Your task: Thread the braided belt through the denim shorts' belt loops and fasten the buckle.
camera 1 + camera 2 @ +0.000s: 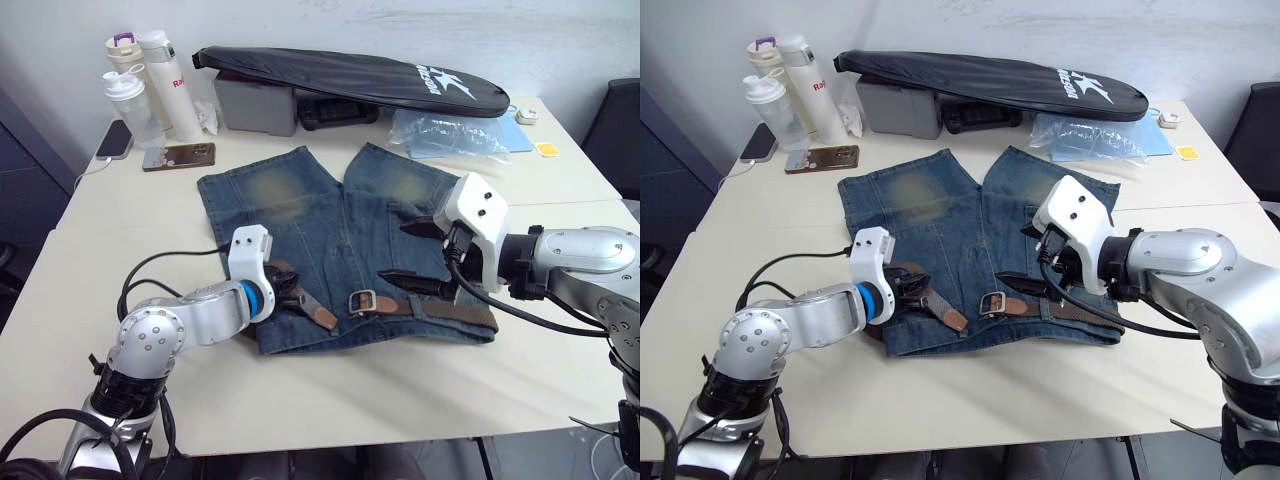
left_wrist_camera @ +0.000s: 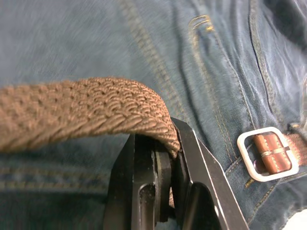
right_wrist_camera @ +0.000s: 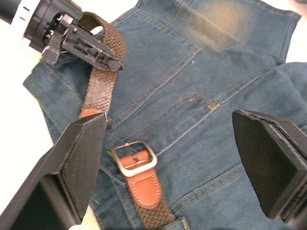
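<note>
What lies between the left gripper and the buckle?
The belt's free end with its tan leather tip, lying on the shorts, short of the buckle; the left gripper holds the belt. Right wrist view shows it.

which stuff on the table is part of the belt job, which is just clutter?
Job:
denim shorts
braided belt, held in the left gripper
buckle
right gripper, open above the shorts

Clutter:
black bag
bottles
phone
plastic bags
grey box
</note>
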